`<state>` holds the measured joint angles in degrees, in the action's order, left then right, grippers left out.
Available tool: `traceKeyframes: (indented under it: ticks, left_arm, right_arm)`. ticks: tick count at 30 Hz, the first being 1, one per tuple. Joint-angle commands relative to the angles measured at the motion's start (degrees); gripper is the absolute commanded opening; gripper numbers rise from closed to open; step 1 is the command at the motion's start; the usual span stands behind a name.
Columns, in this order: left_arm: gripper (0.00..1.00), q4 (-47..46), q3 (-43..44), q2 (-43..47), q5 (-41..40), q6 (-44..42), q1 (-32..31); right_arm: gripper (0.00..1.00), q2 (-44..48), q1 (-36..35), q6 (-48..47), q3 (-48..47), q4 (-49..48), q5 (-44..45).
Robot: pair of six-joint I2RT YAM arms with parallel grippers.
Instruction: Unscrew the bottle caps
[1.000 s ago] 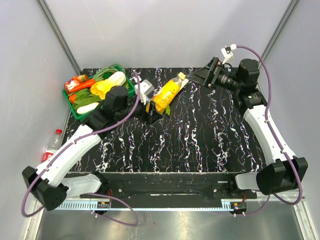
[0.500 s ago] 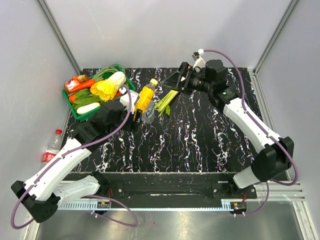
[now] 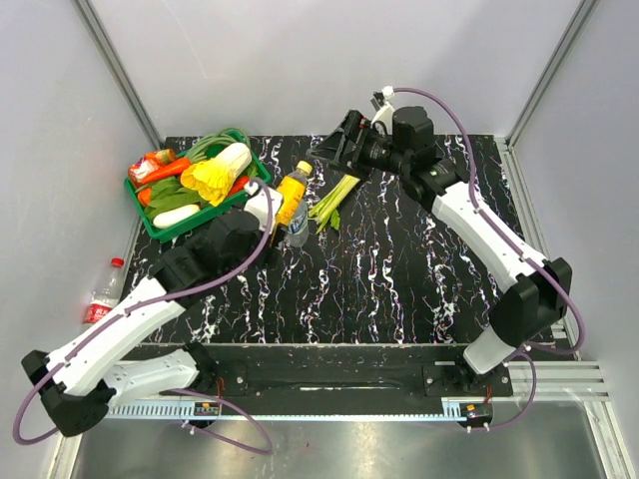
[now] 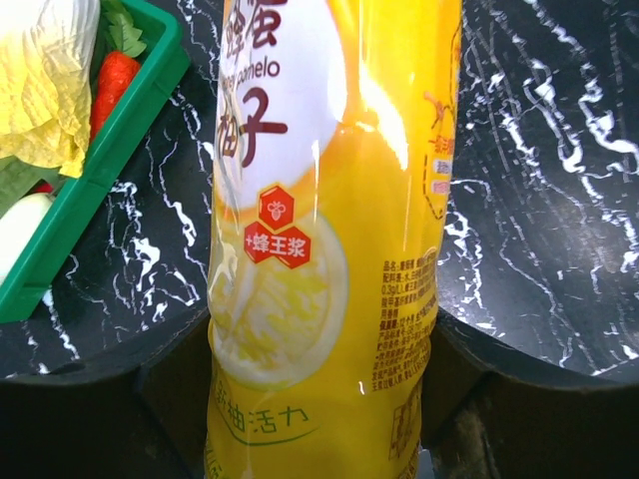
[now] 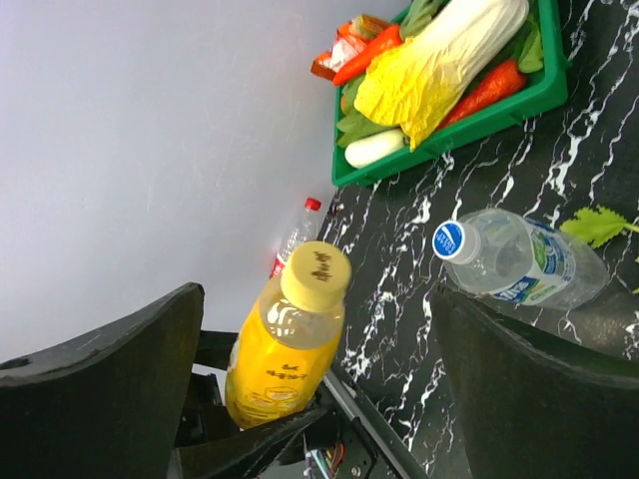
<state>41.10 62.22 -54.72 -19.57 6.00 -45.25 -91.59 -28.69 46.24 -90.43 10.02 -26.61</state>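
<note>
Your left gripper [image 3: 283,222] clamps the orange-yellow juice bottle [image 3: 292,193] — your right gripper [image 3: 332,150], jaws wide apart, hovers near its yellow cap [image 5: 316,273].

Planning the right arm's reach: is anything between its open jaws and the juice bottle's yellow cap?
Nothing visible does. The right gripper faces the yellow cap of the juice bottle across bare air; the clear bottle stands on the table beside it, below that path.

Orange-yellow juice bottle [image 3: 292,192], green tray [image 5: 491,121], black white-veined table [image 3: 399,279]
</note>
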Motion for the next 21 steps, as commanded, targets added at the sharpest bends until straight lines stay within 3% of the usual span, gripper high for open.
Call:
traceKeyframes:
  ticks: [1, 6, 12, 15, 18, 21]
  left_arm:
    - [0.38, 0.82, 3.78, -3.28, -10.29, 0.50, -3.52]
    - [0.38, 2.75, 6.69, -7.24, -17.16, 0.68, -8.79]
    - [0.38, 3.28, 8.53, -9.79, -19.97, 1.47, -12.31]
    - [0.38, 3.98, 9.06, -11.28, -21.47, 1.82, -13.63]
    - [0.38, 4.51, 9.42, -12.25, -22.96, 2.09, -14.51]
    - [0.38, 4.43, 9.24, -12.34, -23.58, 2.35, -14.95]
  right_arm:
    - [1.00, -2.18, -2.07, -0.36, -4.13, 3.77, 1.82]
    - [1.00, -4.12, -2.25, 0.08, -5.63, 5.79, 2.26]
    - [0.93, -4.21, -2.25, 0.34, -5.37, 6.68, 2.71]
    - [0.87, -4.03, -2.25, 0.96, -4.84, 5.89, 1.48]
    - [0.71, -3.07, -2.25, 2.01, -3.18, 2.99, 0.07]
    - [0.70, -2.89, -2.25, 2.45, -2.47, 1.85, -0.28]
